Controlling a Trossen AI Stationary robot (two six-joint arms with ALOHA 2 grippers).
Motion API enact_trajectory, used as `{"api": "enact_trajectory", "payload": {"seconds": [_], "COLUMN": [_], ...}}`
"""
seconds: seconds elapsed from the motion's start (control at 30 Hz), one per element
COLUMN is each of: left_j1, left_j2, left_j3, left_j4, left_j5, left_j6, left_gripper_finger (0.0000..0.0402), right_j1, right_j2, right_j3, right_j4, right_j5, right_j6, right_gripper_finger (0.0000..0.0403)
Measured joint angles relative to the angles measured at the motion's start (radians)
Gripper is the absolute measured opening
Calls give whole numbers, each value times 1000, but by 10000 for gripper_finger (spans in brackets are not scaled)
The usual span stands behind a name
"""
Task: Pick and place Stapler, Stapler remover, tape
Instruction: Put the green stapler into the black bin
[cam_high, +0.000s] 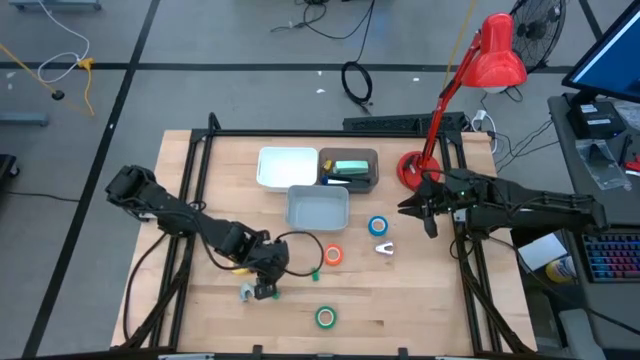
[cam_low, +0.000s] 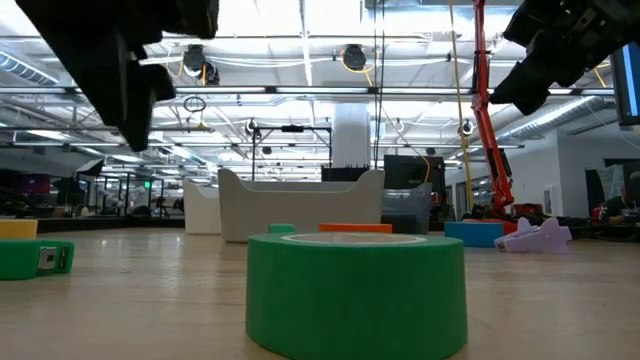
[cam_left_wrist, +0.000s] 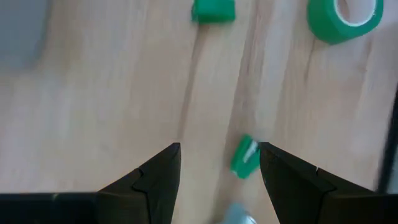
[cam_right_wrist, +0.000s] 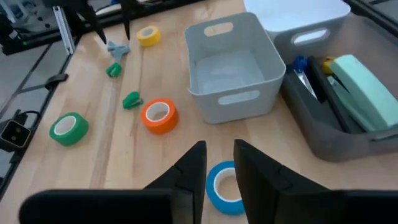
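Four tape rolls sit on the wood table (cam_high: 420, 300), all near the grey bin (cam_high: 318, 206) in the middle. Blue tape (cam_high: 378, 226) is just right of the bin's front corner. Orange tape (cam_high: 333, 254) is a bit in front of the bin. Green tape (cam_high: 325, 317) is farther out front, by the table edge. Yellow tape (cam_right_wrist: 148, 36) is front-left of the bin, next to the left gripper (cam_high: 262, 282).

A dark tray (cam_high: 349, 170) is behind the bin & touches it. It holds a pale green stapler (cam_high: 350, 167). A white bin (cam_high: 287, 166) sits left of that tray.

Left gripper hangs over the table front-left of the grey bin, fingers (cam_left_wrist: 155, 177) apart w/ nothing in them. A small green bit (cam_left_wrist: 245, 157) lies on the wood between the fingers. A small grey thing (cam_right_wrist: 118, 48) lies close by; can't tell what it is.

Right gripper (cam_high: 428, 211) is right of the grey bin, near the red lamp (cam_high: 470, 80). Its fingers (cam_right_wrist: 189, 168) are a little apart & hold nothing. Blue tape lies just past the tips.
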Motion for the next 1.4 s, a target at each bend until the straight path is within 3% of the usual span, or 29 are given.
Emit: {"api": "enact_trajectory", "payload": {"seconds": [0.23,0.5,0.67,1.4], "left_j1": [-73,-148,-196,-210], "left_j2": [0,0,0,57], "left_j3": [0,0,0,-2], "left_j4": [-2,72,154,182], "left_j5": [-130,-133,-135,-150], "left_j6": [203,372,479,391], "left_gripper_finger": [218,218,218,218], "right_j1": [0,0,0,0], "right_j2": [-16,-50,-58,-59], "right_j3": [-88,-192,-213,-214], "right_j4": [81,256,266,265], "right_j5": [-5,-8,-6,-6], "right_j6": [58,136,133,149], "right_gripper_finger": [73,73,73,73]}}
